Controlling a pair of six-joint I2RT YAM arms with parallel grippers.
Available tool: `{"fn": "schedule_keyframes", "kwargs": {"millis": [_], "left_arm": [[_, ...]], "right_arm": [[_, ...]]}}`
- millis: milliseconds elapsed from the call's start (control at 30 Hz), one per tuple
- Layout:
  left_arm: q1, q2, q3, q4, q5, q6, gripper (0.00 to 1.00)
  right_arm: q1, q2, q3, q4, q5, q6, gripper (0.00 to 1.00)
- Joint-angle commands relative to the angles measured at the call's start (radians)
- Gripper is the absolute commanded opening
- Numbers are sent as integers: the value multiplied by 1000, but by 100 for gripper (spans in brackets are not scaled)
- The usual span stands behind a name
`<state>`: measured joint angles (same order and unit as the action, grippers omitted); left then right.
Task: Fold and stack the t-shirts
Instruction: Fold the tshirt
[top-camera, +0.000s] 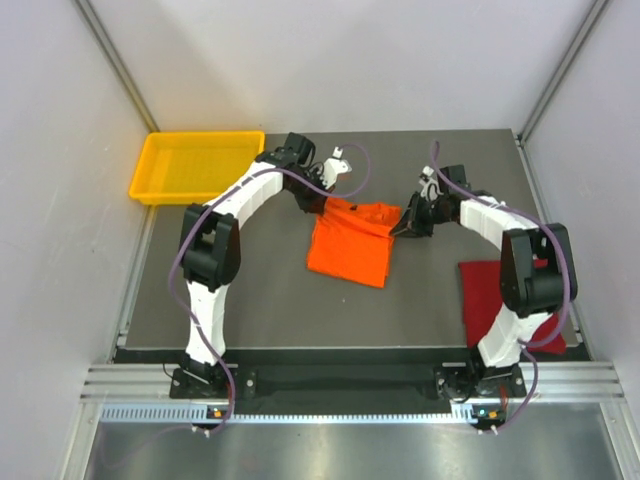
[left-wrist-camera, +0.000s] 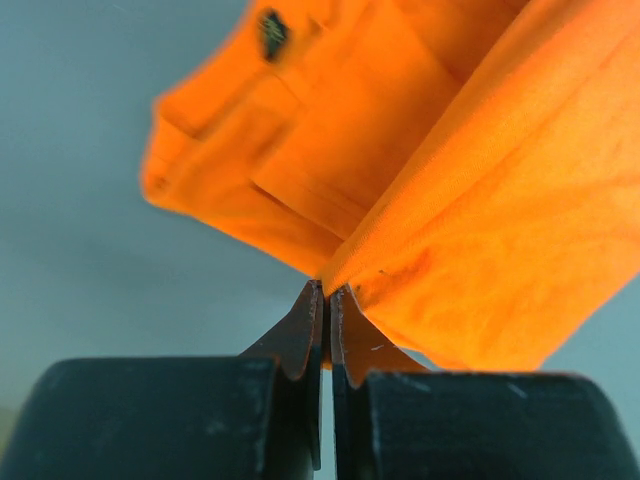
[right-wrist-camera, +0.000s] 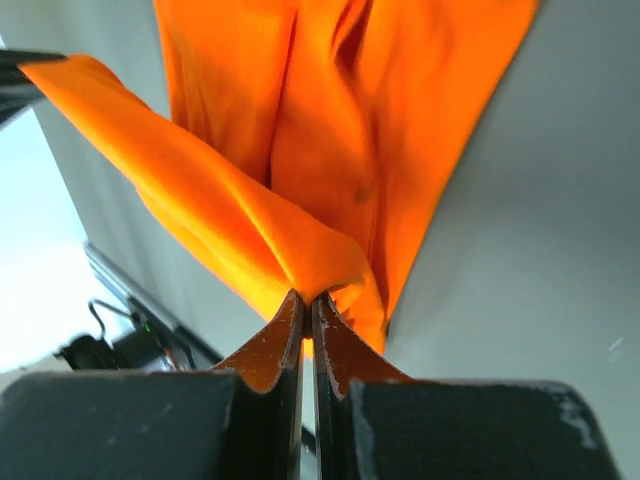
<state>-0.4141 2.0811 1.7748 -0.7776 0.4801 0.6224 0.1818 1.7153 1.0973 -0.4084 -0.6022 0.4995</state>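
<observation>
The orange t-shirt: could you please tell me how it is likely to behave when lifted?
Probably floppy: the orange t-shirt drapes in folds between the left gripper and right gripper, both shut on its edge. Likely light, since small fingertip pinches hold it. It may sag in the middle.

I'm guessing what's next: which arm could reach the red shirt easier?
Probably right: the dark red t-shirt lies beside the right arm's base, far from the left arm. Both jaws now pinch the orange t-shirt.
</observation>
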Motion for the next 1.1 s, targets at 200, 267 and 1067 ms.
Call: {"fn": "schedule_keyframes", "kwargs": {"millis": [200, 267, 1067], "left_arm": [[69, 111, 166, 133, -75, -122, 0], [74, 119, 163, 181, -77, -131, 0], [51, 241, 182, 406, -121, -256, 60]], "right_arm": [[-85, 171, 162, 115, -41, 23, 0], [-93, 194, 180, 126, -39, 39, 0], [-137, 210, 142, 361, 177, 185, 39]]}}
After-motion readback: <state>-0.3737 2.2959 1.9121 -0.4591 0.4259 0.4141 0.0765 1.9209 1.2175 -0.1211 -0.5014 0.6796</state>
